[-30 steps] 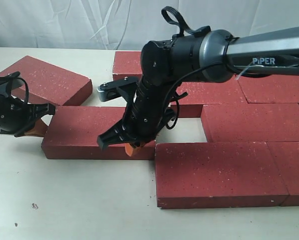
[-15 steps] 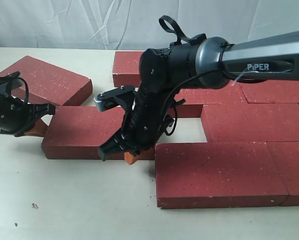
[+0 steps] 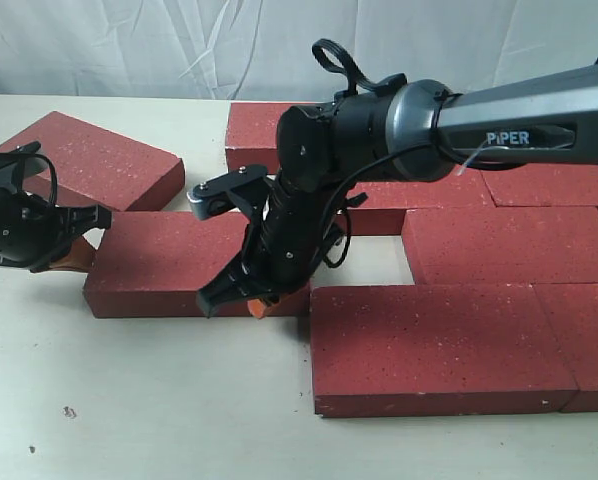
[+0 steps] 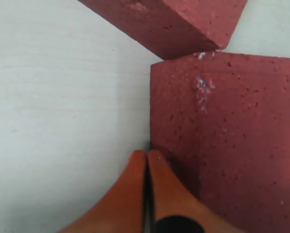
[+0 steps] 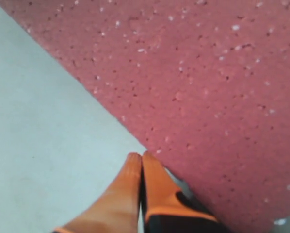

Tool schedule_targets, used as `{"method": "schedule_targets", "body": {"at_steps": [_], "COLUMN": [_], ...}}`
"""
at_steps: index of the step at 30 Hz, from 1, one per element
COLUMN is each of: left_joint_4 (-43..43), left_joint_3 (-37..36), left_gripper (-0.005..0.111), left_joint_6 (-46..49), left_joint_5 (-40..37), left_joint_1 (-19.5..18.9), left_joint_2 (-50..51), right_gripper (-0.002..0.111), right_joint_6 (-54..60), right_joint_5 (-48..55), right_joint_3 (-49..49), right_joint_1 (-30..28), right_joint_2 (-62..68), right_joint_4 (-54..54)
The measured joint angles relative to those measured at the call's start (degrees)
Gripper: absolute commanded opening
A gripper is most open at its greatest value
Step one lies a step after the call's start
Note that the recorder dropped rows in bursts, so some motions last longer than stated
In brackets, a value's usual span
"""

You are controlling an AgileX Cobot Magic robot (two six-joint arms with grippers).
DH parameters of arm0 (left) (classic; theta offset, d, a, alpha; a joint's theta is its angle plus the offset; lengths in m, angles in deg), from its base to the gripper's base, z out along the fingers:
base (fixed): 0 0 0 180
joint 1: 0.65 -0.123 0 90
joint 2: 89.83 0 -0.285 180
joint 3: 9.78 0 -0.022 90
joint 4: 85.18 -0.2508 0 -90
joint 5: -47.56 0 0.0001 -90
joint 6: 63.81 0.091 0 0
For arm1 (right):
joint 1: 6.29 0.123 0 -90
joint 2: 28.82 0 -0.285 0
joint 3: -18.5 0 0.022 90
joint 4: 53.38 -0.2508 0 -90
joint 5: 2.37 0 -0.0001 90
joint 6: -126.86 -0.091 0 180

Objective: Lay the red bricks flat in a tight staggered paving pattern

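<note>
Several dark-red speckled bricks lie flat on the table. One loose brick (image 3: pixel 169 262) sits left of the laid group (image 3: pixel 499 250), with a gap between. My left gripper (image 3: pixel 79 256) is shut, its orange fingertips against that brick's left end (image 4: pixel 222 145). My right gripper (image 3: pixel 259 306) is shut too, tips down at the same brick's front edge (image 5: pixel 208 87) near its right corner. Another brick (image 3: pixel 94 160) lies skewed at the far left, its corner (image 4: pixel 184 24) touching the loose brick.
A white cloth backdrop (image 3: pixel 129 45) hangs behind the table. Bare pale tabletop (image 3: pixel 149 400) stretches along the front left. The right arm's body (image 3: pixel 359 130) reaches across over the middle bricks, hiding part of them.
My right gripper has dropped lower. The left gripper and the bricks have not visibly moved.
</note>
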Motion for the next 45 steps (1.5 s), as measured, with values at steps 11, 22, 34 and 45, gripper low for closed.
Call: {"method": "schedule_targets", "body": {"at_steps": [11,22,34,45], "left_joint_4": [0.27,0.48,0.01,-0.03], "left_joint_3": [0.00,0.11,0.31,0.31], "left_gripper": [0.000,0.000,0.000,0.000], "left_joint_6": [0.20,0.94,0.39,-1.13], "left_joint_5": [0.00,2.69,5.17,2.45], "left_joint_1": [0.00,3.33,4.58,-1.95], "left_joint_2": [0.00,0.00,0.00,0.00], "right_gripper": [-0.001,-0.001,-0.001,-0.001], "right_joint_6": [0.14,0.26,0.14,0.14], "right_joint_5": [0.47,-0.63,-0.07,5.97], "right_joint_3": [0.00,0.00,0.00,0.00], "right_joint_1": [0.00,-4.22,-10.30,-10.32], "right_joint_2": [-1.14,-9.33,-10.65,-8.70], "right_joint_4": [-7.80,-10.68,-10.68,-10.68]}}
